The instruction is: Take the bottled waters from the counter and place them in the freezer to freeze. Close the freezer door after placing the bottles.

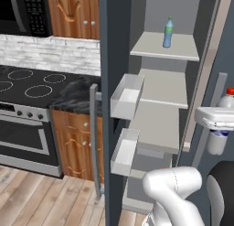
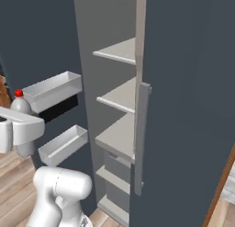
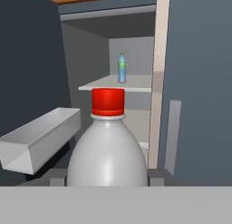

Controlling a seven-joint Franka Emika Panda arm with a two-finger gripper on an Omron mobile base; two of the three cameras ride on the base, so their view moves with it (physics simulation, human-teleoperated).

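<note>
Slate-blue and tall, the freezer [image 1: 155,106] stands open, its pale grey shelves bare but for one bottle. Its door [image 1: 106,83] is swung wide, edge-on in the left base view, with a long grey handle [image 1: 94,138] on the outer side and two white bins [image 1: 125,96] on the inner side, one above the other. Left of the freezer runs the counter [image 1: 75,94] (black stone with pale veins, over reddish wooden cabinets), touching a black stovetop [image 1: 27,83] with white rings.

On an upper shelf [image 1: 167,45] the green-capped bottle [image 1: 168,33] stands upright, near the middle. The red-capped bottle [image 3: 108,146] is upright in the hand [image 3: 108,175], out in front of the freezer's opening and apart from the shelves, beside the door bins; the two fingers are closed tight on its whitish body from either side, below the shoulder. Its red cap [image 1: 230,91] shows above the white hand in both base views.
</note>
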